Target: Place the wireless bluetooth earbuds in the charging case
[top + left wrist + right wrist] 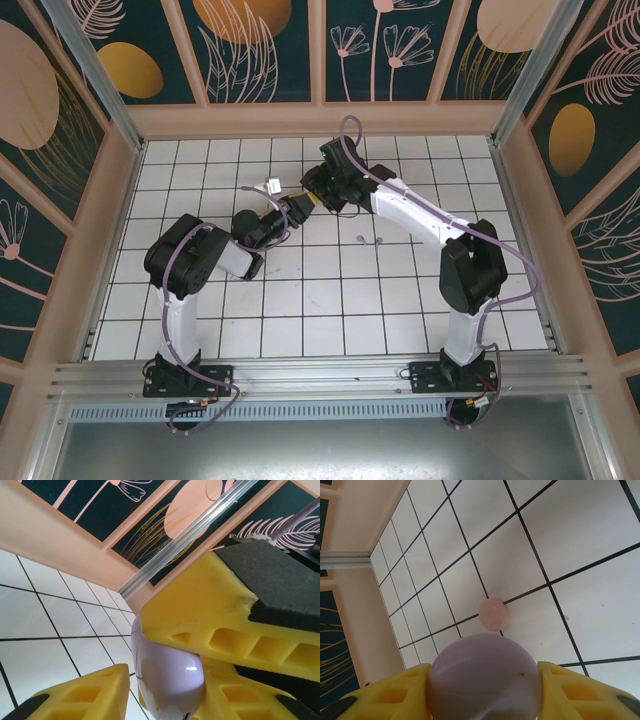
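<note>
A round lavender charging case (483, 677) is gripped between the yellow fingers of my right gripper (484, 690), which is shut on its sides. Both grippers meet above the middle of the table, the left gripper (301, 208) facing the right gripper (319, 198). In the left wrist view the same case (170, 670) sits between my left gripper's fingers (90, 695). One finger lies against it and a thin gap shows on the other side. The right gripper's big yellow finger (215, 615) presses on the case from above. Two tiny lavender earbuds (358, 239) lie on the tiles near the right arm.
A small round pink case (493, 614) rests on the white tiled table (580, 545) below the held case. Peach walls (320, 118) with dark floral panels enclose the table on three sides. The right arm's forearm (420, 218) stretches over the tiles right of centre.
</note>
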`<action>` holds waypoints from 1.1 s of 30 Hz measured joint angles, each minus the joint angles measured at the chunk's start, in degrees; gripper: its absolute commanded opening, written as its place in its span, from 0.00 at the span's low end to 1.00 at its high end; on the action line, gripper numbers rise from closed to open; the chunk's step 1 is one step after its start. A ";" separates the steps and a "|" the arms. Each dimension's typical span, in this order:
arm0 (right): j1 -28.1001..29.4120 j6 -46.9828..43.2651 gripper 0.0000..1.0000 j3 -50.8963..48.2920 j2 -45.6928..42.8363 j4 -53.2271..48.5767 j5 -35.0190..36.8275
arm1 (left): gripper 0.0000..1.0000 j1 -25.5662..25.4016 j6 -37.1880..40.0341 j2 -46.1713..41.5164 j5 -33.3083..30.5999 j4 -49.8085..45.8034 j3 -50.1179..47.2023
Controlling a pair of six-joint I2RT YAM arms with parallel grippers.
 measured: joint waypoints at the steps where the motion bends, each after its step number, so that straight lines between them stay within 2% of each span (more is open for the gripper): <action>1: 0.13 0.02 0.33 0.00 0.00 0.04 0.00 | 0.37 -0.13 0.00 0.00 -0.11 0.00 0.17; 8: 0.33 0.66 0.33 0.00 0.00 0.46 0.44 | 0.29 -0.13 -0.22 0.35 -0.57 0.61 0.55; 12: 0.33 0.92 0.34 0.00 0.00 0.42 0.90 | 0.17 -0.17 -0.15 0.70 -0.70 1.03 0.63; 13: 0.33 0.98 0.37 0.00 0.00 0.42 0.98 | 0.15 -0.17 -0.20 0.74 -0.76 1.07 0.63; 17: 0.26 0.83 0.64 0.00 0.00 0.44 1.11 | 0.06 -0.17 -0.28 0.74 -0.66 1.29 0.63; 19: 0.07 0.74 0.69 0.00 -0.17 0.92 1.11 | 0.01 -0.17 -0.92 0.74 -0.72 1.14 0.63; 22: -0.44 0.35 0.71 0.00 -1.51 1.16 1.55 | 0.00 -0.17 -1.31 0.66 -0.72 1.09 0.61; 27: -3.10 -3.43 0.71 -3.19 -9.38 2.71 2.19 | 0.00 -0.17 -1.25 -0.61 1.18 -0.72 0.61; 33: -8.52 -15.04 0.71 -17.00 -23.32 8.31 0.72 | 0.00 -0.17 1.42 -5.42 8.33 -9.27 1.66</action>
